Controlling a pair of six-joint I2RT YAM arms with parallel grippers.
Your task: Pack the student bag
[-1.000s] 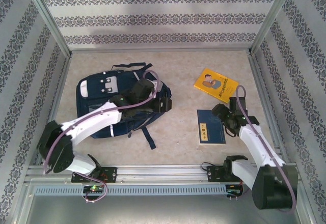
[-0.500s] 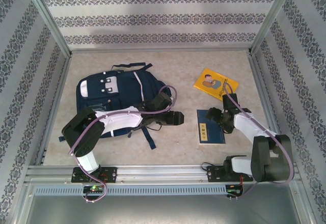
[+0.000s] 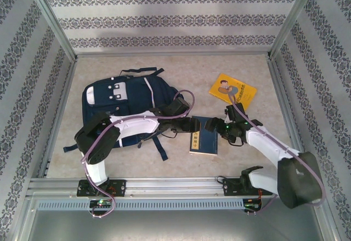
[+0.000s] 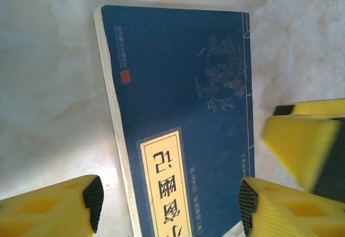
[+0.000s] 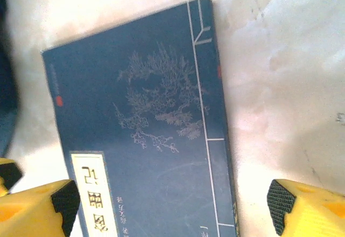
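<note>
1. The student bag (image 3: 104, 96) lies flat at the left centre of the top view on the pale table (image 3: 186, 74). Whether any compartment is unzipped cannot be told.
2. The blue book (image 3: 204, 141) lies flat at the lower centre, just right of the bag. A yellow book (image 3: 232, 90) sits apart at the upper right.
3. The left gripper (image 3: 193, 125) hangs over the blue book's left side. In its wrist view its jaws stand wide on either side of the cover and grip nothing.
4. The right gripper (image 3: 222, 127) hangs over the book's right side, its jaws likewise spread wide and empty.
5. Collision is the likeliest trouble. Both grippers crowd one book, and one of the right gripper's fingers (image 4: 302, 145) already shows at the right edge of the left wrist view.
6. The book lies flush on the table, so closing fingers may skid across the cover and push it away. They may also pinch only the cover, letting the pages fan open.
7. On the way to the bag, the book could catch on the dark strap (image 3: 162, 149) or on slack fabric and drop.
</note>
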